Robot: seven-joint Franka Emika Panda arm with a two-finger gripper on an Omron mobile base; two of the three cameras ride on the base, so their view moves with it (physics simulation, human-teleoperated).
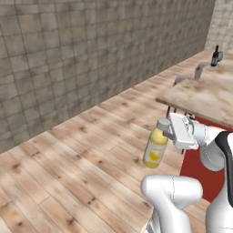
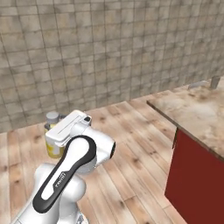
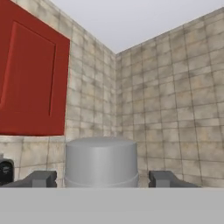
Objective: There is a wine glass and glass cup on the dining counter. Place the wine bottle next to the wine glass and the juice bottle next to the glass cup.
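Note:
My gripper is shut on the juice bottle, a stubby clear bottle of pale yellow liquid, gripped just under its grey cap. It hangs upright in the air over the wooden floor, left of the dining counter. The hand view looks across the cap, with a dark fingertip on each side of it. From the right base view the bottle peeks out behind the hand. Far back on the counter stands the dark wine bottle, with a small greyish shape beside it, too small to identify. The glass cup I cannot make out for sure.
The counter's red base rises close on the right. Grey shapes line the counter's far edge. A tiled wall runs along the left. A red wall cabinet appears in the hand view. Open wooden floor lies to the left.

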